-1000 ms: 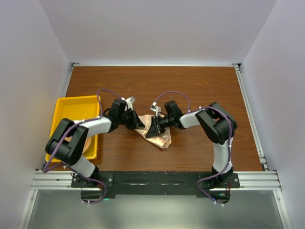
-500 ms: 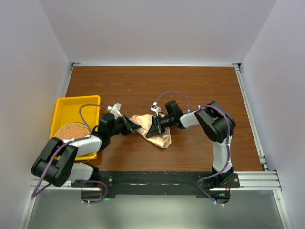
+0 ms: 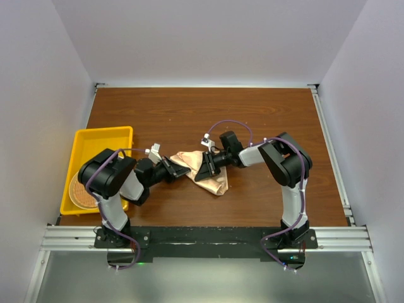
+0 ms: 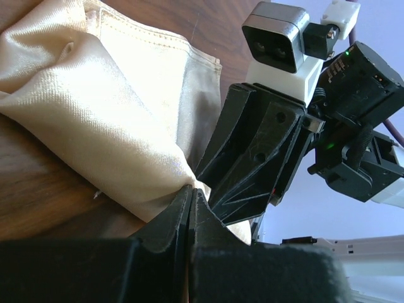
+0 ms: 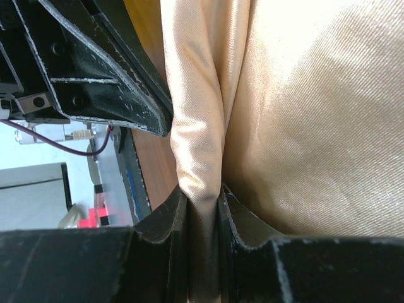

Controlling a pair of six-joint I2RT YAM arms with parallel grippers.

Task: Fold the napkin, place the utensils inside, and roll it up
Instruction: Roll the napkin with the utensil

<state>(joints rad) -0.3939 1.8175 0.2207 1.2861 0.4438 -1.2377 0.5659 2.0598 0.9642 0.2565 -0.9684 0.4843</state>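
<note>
Near the middle of the table [image 3: 189,113], you have the napkin [image 3: 216,182] bunched in a crumpled heap between your two arms. Your right gripper [image 3: 201,172] is clenched on an upright fold of the cloth; its wrist view shows the peach fabric squeezed between the fingers [image 5: 158,233]. Your left gripper [image 3: 182,169] reaches in from the left, its tips pressed together on a corner of the napkin, right against the right gripper's fingers. Off to the left sits the yellow tray [image 3: 101,136], with the wicker mat [image 3: 77,192] lying at its near end, partly hidden by your left arm.
</note>
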